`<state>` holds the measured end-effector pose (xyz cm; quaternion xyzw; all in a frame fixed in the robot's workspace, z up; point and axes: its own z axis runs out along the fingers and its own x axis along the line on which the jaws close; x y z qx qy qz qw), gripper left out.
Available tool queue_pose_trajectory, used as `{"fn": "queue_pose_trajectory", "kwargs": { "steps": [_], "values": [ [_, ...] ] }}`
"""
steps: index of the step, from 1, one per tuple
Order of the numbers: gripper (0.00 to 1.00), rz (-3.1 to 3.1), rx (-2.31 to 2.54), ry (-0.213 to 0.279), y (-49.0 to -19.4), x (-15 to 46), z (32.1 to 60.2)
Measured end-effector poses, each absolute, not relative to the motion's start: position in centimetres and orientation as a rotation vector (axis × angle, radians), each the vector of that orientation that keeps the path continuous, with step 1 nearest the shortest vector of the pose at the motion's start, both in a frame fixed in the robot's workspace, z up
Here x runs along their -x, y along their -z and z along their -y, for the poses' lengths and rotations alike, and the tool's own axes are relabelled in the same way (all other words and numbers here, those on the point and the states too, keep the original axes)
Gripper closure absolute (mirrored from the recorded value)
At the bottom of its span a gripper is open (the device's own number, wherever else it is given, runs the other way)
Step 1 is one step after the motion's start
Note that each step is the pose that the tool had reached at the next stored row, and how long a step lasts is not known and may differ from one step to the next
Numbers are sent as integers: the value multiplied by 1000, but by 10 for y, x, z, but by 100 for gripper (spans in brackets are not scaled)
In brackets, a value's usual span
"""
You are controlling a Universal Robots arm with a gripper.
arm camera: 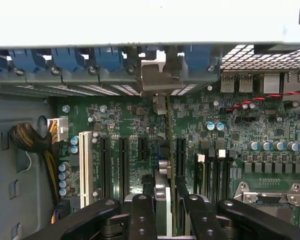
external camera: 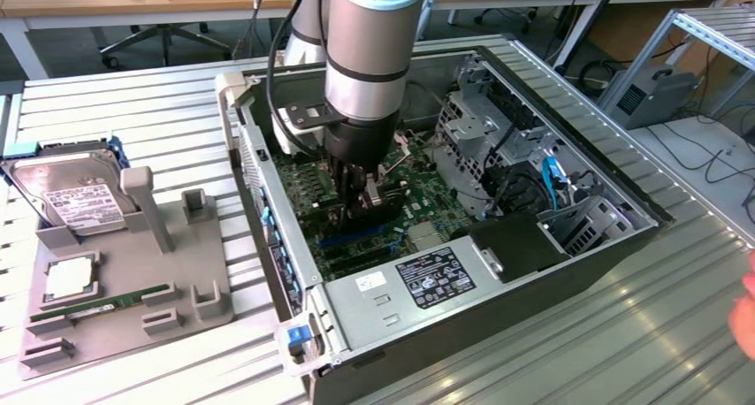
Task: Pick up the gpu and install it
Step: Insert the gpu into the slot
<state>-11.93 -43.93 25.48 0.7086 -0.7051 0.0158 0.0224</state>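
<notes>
Matt black end effector (arm camera: 166, 210), apparently plastic or coated metal, its fingers (arm camera: 142, 215) studded with small screw heads. Between them, the gpu (arm camera: 162, 200): green circuit board edge with a dull silver metal bracket (arm camera: 157, 80). Beneath the end effector, a motherboard (arm camera: 140, 125) of glossy green laminate with black plastic slots (arm camera: 124, 165) and one white plastic slot (arm camera: 83, 167). Around it, the computer case (external camera: 567, 272) of bare grey sheet metal, satin in finish. Beside the case, a matt grey plastic holder (external camera: 177, 246) carrying a hard drive (external camera: 77, 193) with a paper label. Ribbed, brushed-metal table (external camera: 613, 334), faintly reflective.
</notes>
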Motion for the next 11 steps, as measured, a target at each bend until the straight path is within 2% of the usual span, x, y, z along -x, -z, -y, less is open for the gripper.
{"fn": "queue_pose_trajectory", "kwargs": {
  "steps": [11],
  "values": [
    [73,2183,-2194,-51,-256,119,439]
  ]
}}
